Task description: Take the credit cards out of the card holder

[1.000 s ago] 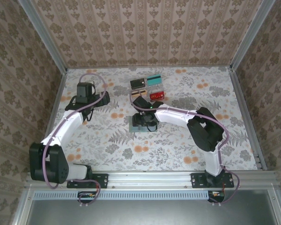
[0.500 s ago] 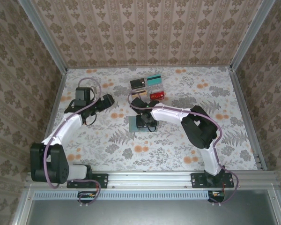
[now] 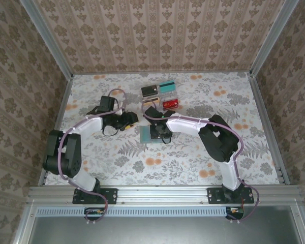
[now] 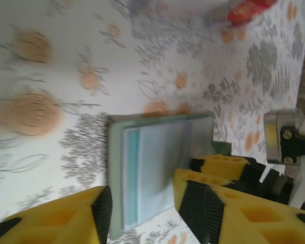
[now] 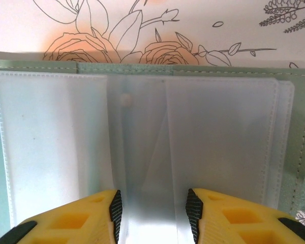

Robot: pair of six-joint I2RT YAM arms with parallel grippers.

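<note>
Card holder point(image 5: 51, 152) lay open under your right gripper point(image 5: 151, 203), jaws apart; left gripper point(image 4: 148, 206) hung beside it, also apart.

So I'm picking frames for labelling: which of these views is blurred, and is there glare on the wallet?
Left wrist view: soft all over, worst at the top, where the red card is a smear; the wallet is readable. Right wrist view: sharp, stitching crisp, only a mild sheen on the wallet's clear pockets. Top view: even light, in focus, no glare.

Open table point(image 3: 117, 152) left of card holder point(image 3: 145, 135), right end effector point(image 3: 160, 133) atop
</note>
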